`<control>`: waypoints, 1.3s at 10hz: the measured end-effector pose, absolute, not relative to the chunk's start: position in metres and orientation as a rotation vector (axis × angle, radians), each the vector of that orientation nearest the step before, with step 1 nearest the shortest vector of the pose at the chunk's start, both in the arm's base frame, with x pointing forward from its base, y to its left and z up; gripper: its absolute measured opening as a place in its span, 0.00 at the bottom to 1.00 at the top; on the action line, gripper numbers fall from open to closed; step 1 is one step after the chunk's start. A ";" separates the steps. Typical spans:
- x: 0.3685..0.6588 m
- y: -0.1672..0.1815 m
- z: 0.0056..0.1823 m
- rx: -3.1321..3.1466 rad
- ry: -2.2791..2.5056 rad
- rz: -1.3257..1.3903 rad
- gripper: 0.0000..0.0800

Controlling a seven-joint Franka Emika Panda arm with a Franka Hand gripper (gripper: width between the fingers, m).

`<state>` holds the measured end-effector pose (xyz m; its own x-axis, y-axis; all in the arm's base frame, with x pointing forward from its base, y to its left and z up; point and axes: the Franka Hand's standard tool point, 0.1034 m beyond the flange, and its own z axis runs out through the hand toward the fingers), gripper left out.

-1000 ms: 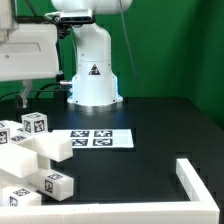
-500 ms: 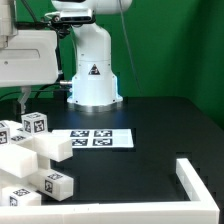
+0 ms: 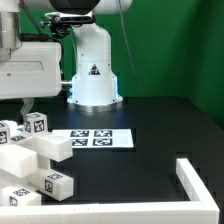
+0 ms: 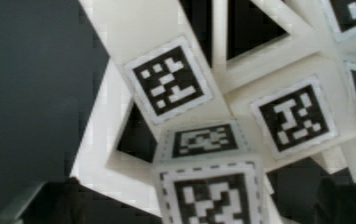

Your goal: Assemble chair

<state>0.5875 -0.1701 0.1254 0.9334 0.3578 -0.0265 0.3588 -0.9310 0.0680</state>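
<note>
The chair is a heap of loose white parts point(image 3: 35, 160) with black-and-white tags, at the exterior view's lower left. My gripper point(image 3: 22, 104) hangs just above the heap's far end; one dark finger point(image 3: 27, 103) shows under the white hand. Up close, the wrist view has several tagged white blocks and bars point(image 4: 175, 85) crossing one another. The gripper point(image 4: 201, 205) is open, its dark fingertips point(image 4: 47, 202) standing on either side of a tagged block point(image 4: 210, 195) without touching it. Nothing is held.
The marker board point(image 3: 95, 138) lies on the black table point(image 3: 150, 115) beside the heap. A low white L-shaped corner rail point(image 3: 196, 180) runs along the exterior view's lower right. The arm's white base point(image 3: 92, 70) stands at the back.
The hand has come down toward the heap of chair parts. The jaws stay wide and the parts have not moved.
</note>
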 end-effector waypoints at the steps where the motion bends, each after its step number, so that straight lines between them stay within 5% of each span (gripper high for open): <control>1: 0.587 -0.171 0.123 3.012 0.558 -0.017 0.81; 6: 0.586 -0.167 0.120 3.017 0.549 -0.022 0.77; 7: 0.585 -0.168 0.120 3.018 0.547 -0.023 0.55; 8: 0.585 -0.168 0.120 3.018 0.546 -0.023 0.55; 9: 0.585 -0.168 0.120 3.018 0.546 -0.023 0.35; 13: 0.585 -0.168 0.120 3.026 0.495 -0.021 0.35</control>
<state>0.5850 -0.1684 0.1198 0.9478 0.3179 -0.0253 0.3189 -0.9451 0.0716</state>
